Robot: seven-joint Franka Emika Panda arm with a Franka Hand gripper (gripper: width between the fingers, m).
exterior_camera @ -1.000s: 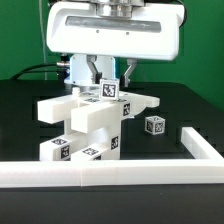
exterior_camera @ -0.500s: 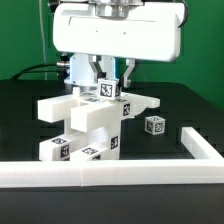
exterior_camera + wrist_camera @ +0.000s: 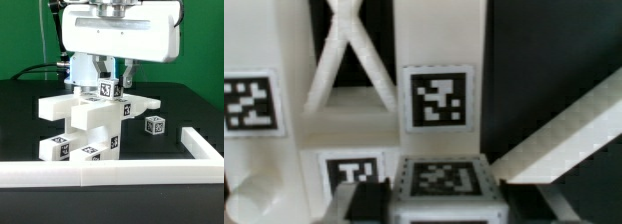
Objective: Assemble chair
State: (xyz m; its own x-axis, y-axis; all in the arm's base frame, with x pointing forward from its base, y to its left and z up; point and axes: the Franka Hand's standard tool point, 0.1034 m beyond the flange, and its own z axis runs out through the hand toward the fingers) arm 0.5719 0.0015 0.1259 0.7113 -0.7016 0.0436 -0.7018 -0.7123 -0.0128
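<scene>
1. From the exterior camera you see the chair (image 3: 95, 125), a partly built stack of blocky white pieces with black-and-white square tags. It stands on the black table (image 3: 195, 115) near the middle of the scene.
2. Long white pieces reach out to both sides of the stack. Tagged blocks sit at its foot.
3. Your gripper (image 3: 112, 82) hangs directly above the top of the stack, with its fingers (image 3: 100, 72) pointing down.
4. A small tagged block (image 3: 108, 90) sits on top of the stack, between the two fingers.
5. The fingers stand part-way apart, one on each side of that block. Neither view lets you tell whether they press on it or stand just clear.
6. The wrist view shows the block's tag close up between the dark finger pads. Tall white tagged parts of the chair lie beyond it.
7. A loose cube (image 3: 153, 126) with a tag stands on the table to the exterior view's right of the chair, apart from it.
8. A white border frame (image 3: 110, 175) runs along the front of the table and turns back at the exterior view's right. The chair and the cube lie inside it.
</scene>
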